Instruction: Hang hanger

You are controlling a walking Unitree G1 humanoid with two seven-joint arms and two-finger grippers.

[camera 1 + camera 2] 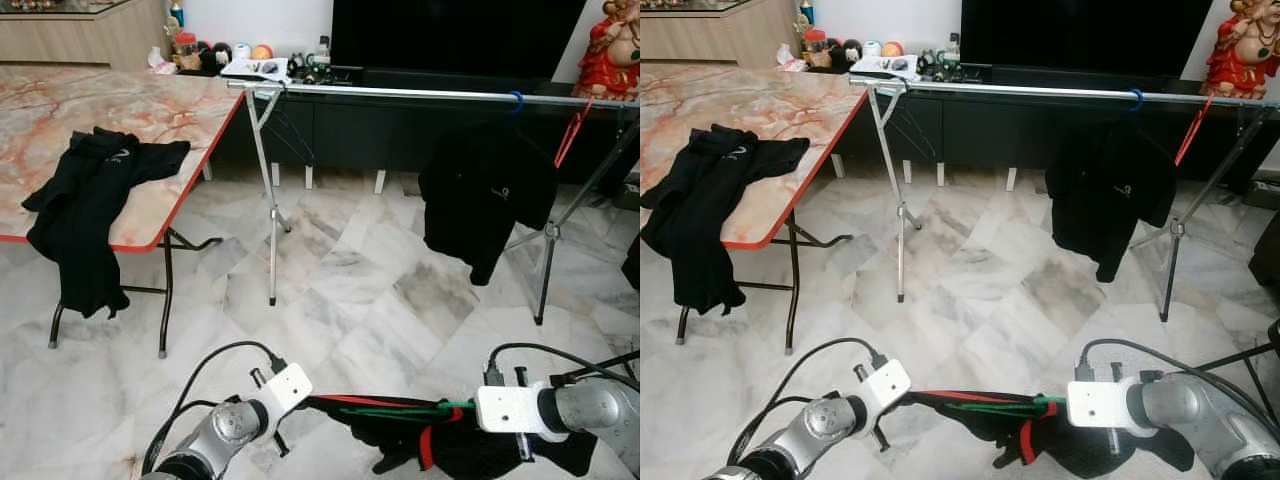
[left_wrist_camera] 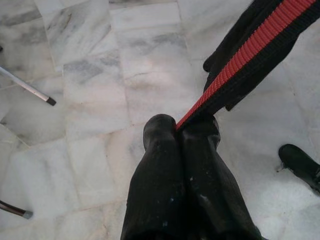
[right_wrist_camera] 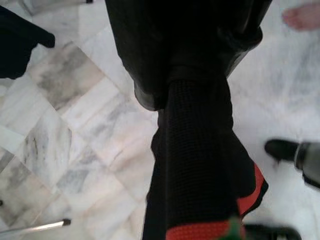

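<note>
Carrying a black garment with red trim (image 1: 440, 440) on a green hanger (image 1: 400, 410) stretched low between both grippers, left fingers (image 2: 170, 175) clamped together on the trim, right fingers hidden, the robot must next lift it to the silver rail (image 1: 420, 94).

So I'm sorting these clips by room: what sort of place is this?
Most likely a home living room used for drying laundry: a big dark television on a low cabinet, a folding table with clothes on it, and a drying rack with a black shirt on a marble floor.
</note>
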